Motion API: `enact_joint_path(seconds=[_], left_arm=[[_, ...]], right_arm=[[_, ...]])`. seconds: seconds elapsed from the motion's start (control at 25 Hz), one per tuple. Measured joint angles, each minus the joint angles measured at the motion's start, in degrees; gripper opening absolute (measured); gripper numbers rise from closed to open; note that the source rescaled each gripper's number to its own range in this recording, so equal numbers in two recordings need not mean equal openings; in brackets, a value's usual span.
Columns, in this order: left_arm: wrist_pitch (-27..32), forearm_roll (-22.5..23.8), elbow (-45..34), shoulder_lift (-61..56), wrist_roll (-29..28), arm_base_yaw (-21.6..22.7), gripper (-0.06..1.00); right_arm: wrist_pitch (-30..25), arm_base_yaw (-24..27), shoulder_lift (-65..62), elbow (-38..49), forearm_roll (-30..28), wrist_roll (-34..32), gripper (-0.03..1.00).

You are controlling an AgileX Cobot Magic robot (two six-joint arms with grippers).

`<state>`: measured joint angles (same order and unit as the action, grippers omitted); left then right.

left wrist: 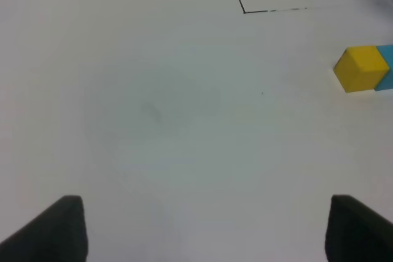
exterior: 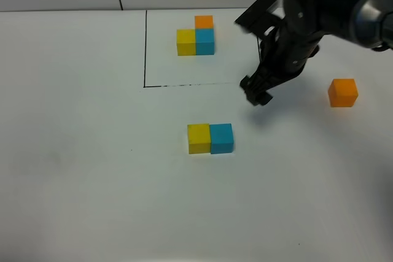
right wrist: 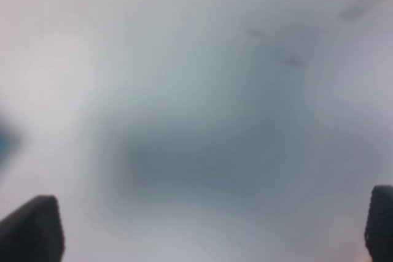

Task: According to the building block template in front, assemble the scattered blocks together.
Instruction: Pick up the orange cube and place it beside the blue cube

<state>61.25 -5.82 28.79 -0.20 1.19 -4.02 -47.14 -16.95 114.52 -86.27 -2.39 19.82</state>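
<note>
Building block template (exterior: 195,36): framed L of cubes, far side of bench (exterior: 73,151).
Yellow block (exterior: 199,138), blue block (exterior: 221,138): touching, mid-bench, outside the frame.
Orange block (exterior: 342,92): alone, well to the right.
Right hand (exterior: 258,93): released, near the frame's corner.
Left hand (left wrist: 206,231): released.

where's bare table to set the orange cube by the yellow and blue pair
Bare strip behind the blue cube, up to the frame line; bare table left of the yellow cube and in front. Bare toward the orange cube too: the right arm hangs above.

Matte black arm (exterior: 307,19), blunt dark fingers (left wrist: 52,231)
</note>
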Motion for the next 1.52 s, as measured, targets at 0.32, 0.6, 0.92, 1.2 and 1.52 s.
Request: enact_joint_path(seconds=[0.32, 0.6, 0.92, 1.2, 1.52], left_arm=[[0.0, 0.0, 0.0, 0.0, 0.0, 0.0, 0.79], [0.0, 0.0, 0.0, 0.0, 0.0, 0.0, 0.79], [0.0, 0.0, 0.0, 0.0, 0.0, 0.0, 0.79], [0.0, 0.0, 0.0, 0.0, 0.0, 0.0, 0.79], [0.0, 0.0, 0.0, 0.0, 0.0, 0.0, 0.79]], right_arm=[[0.1, 15.3, -2.6, 0.0, -0.2, -16.7, 0.99], [0.1, 22.3, -2.6, 0.0, 4.7, -16.7, 0.99], [0.3, 22.5, 2.9, 0.0, 8.6, -11.3, 0.99], [2.1, 22.4, 7.3, 0.0, 8.6, -11.0, 0.97], [4.3, 22.4, 10.5, 0.0, 8.6, -9.0, 0.87]])
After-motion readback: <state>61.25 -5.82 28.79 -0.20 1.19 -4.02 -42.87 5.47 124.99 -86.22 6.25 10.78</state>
